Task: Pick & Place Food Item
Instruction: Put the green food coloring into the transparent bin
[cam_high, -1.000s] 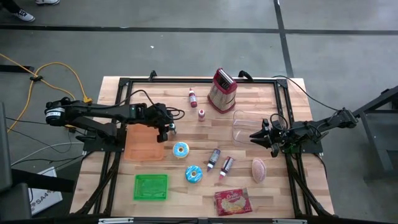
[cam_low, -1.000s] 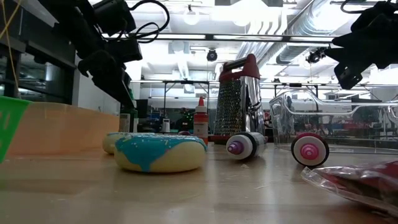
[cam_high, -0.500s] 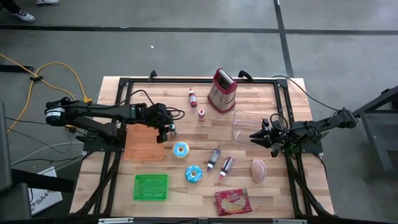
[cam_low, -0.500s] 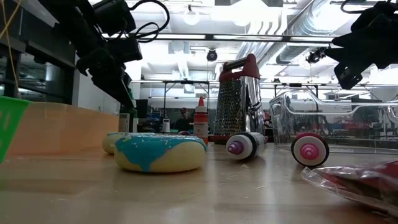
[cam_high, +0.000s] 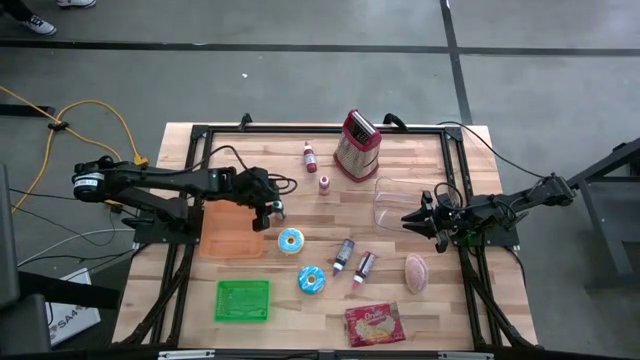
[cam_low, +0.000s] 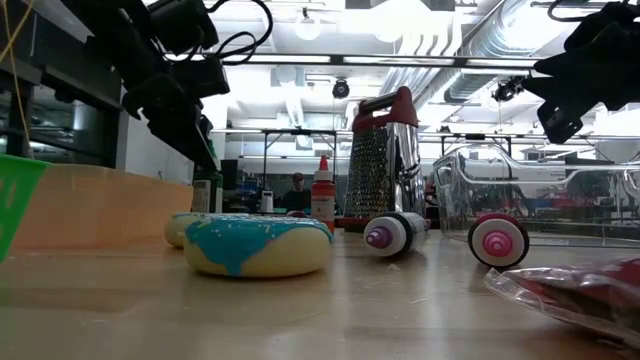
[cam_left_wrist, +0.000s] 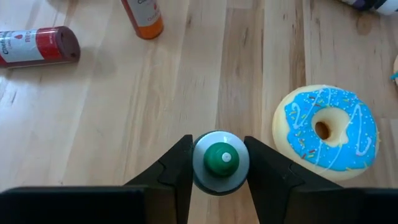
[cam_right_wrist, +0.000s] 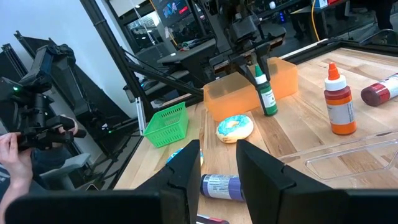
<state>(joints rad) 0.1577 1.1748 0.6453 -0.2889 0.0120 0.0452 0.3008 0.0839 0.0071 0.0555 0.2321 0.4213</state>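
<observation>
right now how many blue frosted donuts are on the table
2. One donut lies just right of the orange bin, near the left gripper. The other donut lies nearer the front edge, right of the green basket.

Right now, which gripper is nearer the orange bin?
Left. The left gripper hangs right at the orange bin's edge, its fingers closed on a green-capped bottle. The right gripper waits far across the table, by the clear container.

Wooden table (cam_high: 240, 140) with 2 doughnuts (cam_high: 291, 240)
</observation>
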